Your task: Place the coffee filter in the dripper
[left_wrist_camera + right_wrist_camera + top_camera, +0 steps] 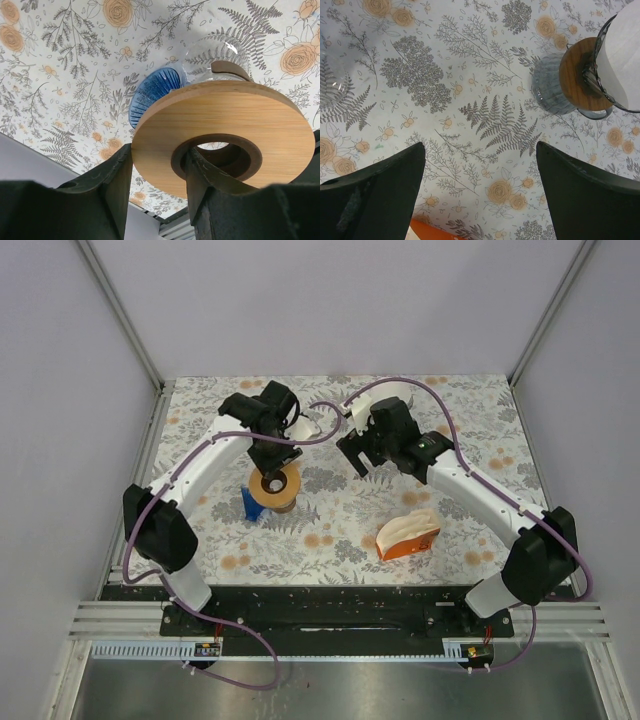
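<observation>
Left gripper [159, 162] pinches the wooden dripper ring [220, 115] — one finger through its hole. Right gripper [480, 150] hangs to its right, fingers spread wide above the floral table [470, 75].

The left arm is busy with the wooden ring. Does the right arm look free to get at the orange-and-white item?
Probably yes: the right gripper is open and empty, and the orange-and-white item lies uncovered beside that arm, with nothing between them.

Pale lavender walls [330, 300], floral-print table [470, 430], aluminium corner posts [118, 310].
</observation>
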Robot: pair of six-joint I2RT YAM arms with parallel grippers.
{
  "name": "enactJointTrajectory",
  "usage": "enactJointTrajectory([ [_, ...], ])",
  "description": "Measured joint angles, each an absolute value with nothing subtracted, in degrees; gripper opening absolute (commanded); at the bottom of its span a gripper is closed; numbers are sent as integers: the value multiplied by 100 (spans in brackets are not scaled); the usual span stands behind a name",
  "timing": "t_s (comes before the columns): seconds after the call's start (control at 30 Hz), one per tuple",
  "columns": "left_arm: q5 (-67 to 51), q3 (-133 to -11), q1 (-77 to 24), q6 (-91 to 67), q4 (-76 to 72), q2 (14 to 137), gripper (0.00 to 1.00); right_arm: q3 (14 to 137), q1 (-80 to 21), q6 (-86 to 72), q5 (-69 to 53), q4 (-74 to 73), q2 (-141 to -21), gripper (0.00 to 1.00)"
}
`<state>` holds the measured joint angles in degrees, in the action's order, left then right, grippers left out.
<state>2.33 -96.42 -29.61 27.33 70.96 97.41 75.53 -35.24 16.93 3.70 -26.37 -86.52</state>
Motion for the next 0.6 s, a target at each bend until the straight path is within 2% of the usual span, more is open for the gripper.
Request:
enactJointTrajectory([
  [0.33, 204, -9642, -3015, 2578, 7052, 10055, 0, 7400, -3479, 1688, 405, -2646, -8652, 99],
  [0.43, 207, -9642, -3048, 2530, 7050, 10095, 11, 7384, -3474, 1688, 408, -2646, -8652, 99],
  [0.6, 213, -9625, -3103, 2484, 7006, 10158, 42, 7360, -3437, 1686, 429, -2659, -8652, 99],
])
